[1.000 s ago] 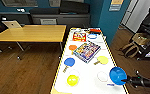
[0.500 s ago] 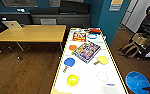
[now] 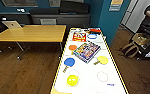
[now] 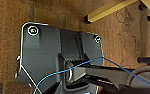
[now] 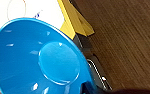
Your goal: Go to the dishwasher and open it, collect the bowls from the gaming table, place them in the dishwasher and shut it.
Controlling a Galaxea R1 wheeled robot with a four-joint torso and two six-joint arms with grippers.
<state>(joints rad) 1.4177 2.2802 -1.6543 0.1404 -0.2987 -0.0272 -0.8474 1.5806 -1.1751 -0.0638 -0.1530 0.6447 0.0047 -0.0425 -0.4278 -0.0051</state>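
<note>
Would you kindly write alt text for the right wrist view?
A glossy bright blue bowl seen from above, close to the camera. Behind it lie the white top and yellow edge of the gaming table, with dark wooden floor beside.

Soft indoor light, all views blurred.
The pale bench top glares bright against dim blue walls; small highlights dot the blue bowl, close and unsharp.

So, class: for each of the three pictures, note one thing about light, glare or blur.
Head view: soft all over, and the box print on the white table cannot be read. Right wrist view: small bright highlights dot the blue bowl. Left wrist view: the wooden floor looks smeared and grainy.
</note>
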